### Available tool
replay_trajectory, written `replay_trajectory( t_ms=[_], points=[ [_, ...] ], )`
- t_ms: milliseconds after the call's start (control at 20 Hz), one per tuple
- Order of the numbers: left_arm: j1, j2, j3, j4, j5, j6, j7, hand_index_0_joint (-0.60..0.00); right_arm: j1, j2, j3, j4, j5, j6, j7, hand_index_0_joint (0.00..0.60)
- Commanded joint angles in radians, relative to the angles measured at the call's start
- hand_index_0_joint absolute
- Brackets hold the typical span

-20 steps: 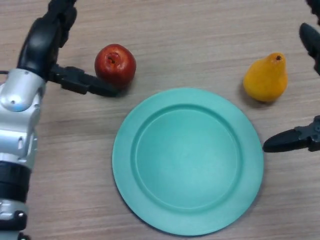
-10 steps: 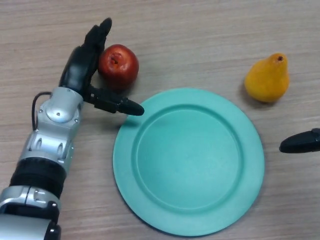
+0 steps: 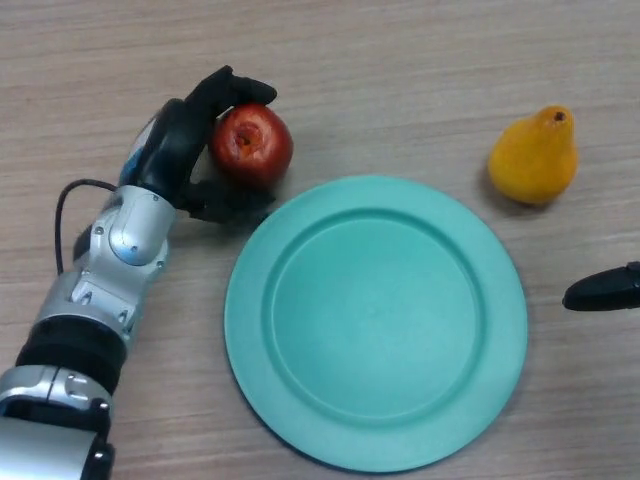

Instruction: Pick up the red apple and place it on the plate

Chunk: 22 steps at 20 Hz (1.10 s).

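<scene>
One left hand [image 3: 180,150] curled round the red apple [image 3: 251,146], beside the green plate [image 3: 375,320]; right hand [image 3: 603,290] unclear.

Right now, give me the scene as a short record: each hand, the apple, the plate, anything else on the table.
left hand: curled round the red apple, fingers over its far side, thumb under its near side
right hand: only a dark tip shows at the right edge, right of the plate, idle
red apple: at the plate's upper left, not on it
plate: green, empty, centre of table
pear: yellow, upright, beyond the plate's right side, untouched
table: wood grain
</scene>
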Motion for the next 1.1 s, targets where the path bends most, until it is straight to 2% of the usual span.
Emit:
replay_trajectory(
  t_ms=[50,100,150,200,250,300,350,400,450,500,550,700,750,850,900,950,1000,1050,1100],
  points=[
    [-0.002,0.076,0.049,-0.172,0.020,-0.034,0.077,-0.600,-0.032,-0.020,-0.049,-0.047,0.024,-0.146,-0.039,0.000],
    [0.019,0.077,0.062,-0.227,0.005,-0.023,0.052,-0.600,-0.035,-0.017,-0.048,-0.047,0.028,-0.143,-0.044,0.000],
    [0.099,0.072,0.078,-0.409,-0.031,0.039,-0.022,-0.600,-0.038,-0.017,-0.048,-0.045,0.038,-0.139,-0.053,0.000],
    [0.136,0.072,0.076,-0.489,-0.033,0.068,-0.048,-0.600,-0.040,-0.017,-0.048,-0.044,0.041,-0.139,-0.058,0.000],
    [0.216,0.065,0.078,-0.673,-0.056,0.149,-0.141,-0.600,-0.048,-0.025,-0.042,-0.038,0.044,-0.135,-0.066,0.000],
    [0.249,0.056,0.083,-0.752,-0.077,0.185,-0.179,-0.600,-0.052,-0.027,-0.040,-0.036,0.047,-0.131,-0.069,0.000],
    [0.346,0.034,0.074,-0.951,-0.124,0.246,-0.256,-0.600,-0.056,-0.030,-0.025,-0.026,0.041,-0.137,-0.078,0.000],
    [0.381,0.024,0.072,-1.014,-0.156,0.259,-0.287,-0.600,-0.059,-0.031,-0.017,-0.019,0.035,-0.142,-0.081,0.000],
    [0.499,0.002,0.051,-1.168,-0.186,0.295,-0.336,-0.600,-0.060,-0.024,-0.009,-0.012,0.032,-0.151,-0.087,0.000],
    [0.537,-0.006,0.044,-1.216,-0.191,0.311,-0.349,-0.600,-0.062,-0.022,-0.011,-0.014,0.036,-0.147,-0.089,0.000],
    [0.611,-0.020,0.021,-1.247,-0.163,0.263,-0.332,-0.600,-0.063,-0.024,-0.014,-0.004,0.036,-0.164,-0.090,0.000],
    [0.672,-0.025,0.008,-1.224,-0.131,0.239,-0.343,-0.600,-0.067,-0.025,-0.002,0.015,0.027,-0.184,-0.098,0.000],
    [0.681,-0.032,0.024,-1.253,-0.204,0.332,-0.395,-0.600,-0.069,-0.023,-0.005,0.023,0.032,-0.200,-0.095,0.000],
    [0.679,-0.037,0.025,-1.294,-0.287,0.442,-0.420,-0.600,-0.067,-0.026,-0.021,0.035,0.062,-0.192,-0.100,0.000],
    [0.678,-0.039,0.019,-1.296,-0.299,0.451,-0.416,-0.600,-0.063,-0.028,-0.022,0.037,0.066,-0.192,-0.100,0.000],
    [0.679,-0.040,0.015,-1.297,-0.305,0.446,-0.415,-0.451,-0.058,-0.027,-0.023,0.040,0.065,-0.196,-0.099,0.000],
    [0.680,-0.041,0.011,-1.299,-0.309,0.443,-0.413,-0.350,-0.054,-0.026,-0.023,0.043,0.063,-0.200,-0.100,0.000],
    [0.686,-0.043,-0.001,-1.305,-0.320,0.439,-0.415,-0.200,-0.048,-0.027,-0.019,0.055,0.048,-0.206,-0.092,0.000],
    [0.690,-0.045,-0.011,-1.310,-0.328,0.434,-0.418,-0.101,-0.045,-0.029,-0.015,0.064,0.035,-0.208,-0.081,0.000]
  ],
)
